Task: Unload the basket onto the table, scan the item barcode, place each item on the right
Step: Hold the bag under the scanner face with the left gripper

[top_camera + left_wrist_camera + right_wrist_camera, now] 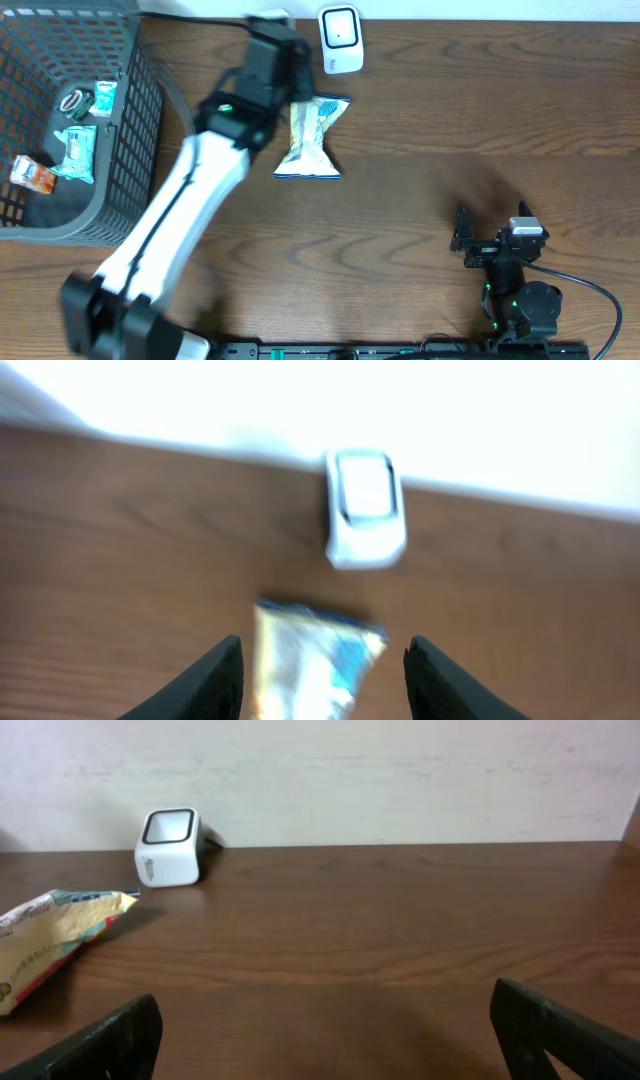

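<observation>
The item, a pale yellow and blue snack packet (312,140), lies flat on the brown table just in front of the white barcode scanner (340,38). My left gripper (290,92) hovers over the packet's far end. In the left wrist view the packet (310,660) sits between the two fingers with a gap on each side, and the scanner (365,505) is straight ahead; the left gripper (325,645) is open. My right gripper (490,225) rests open at the lower right with nothing between its fingers (325,1005). From there the packet (50,940) and scanner (170,847) appear far left.
A dark grey mesh basket (150,100) stands at the far left, holding several small packets (75,150). A black cable runs from my left gripper along the table's back edge. A white wall borders the back of the table.
</observation>
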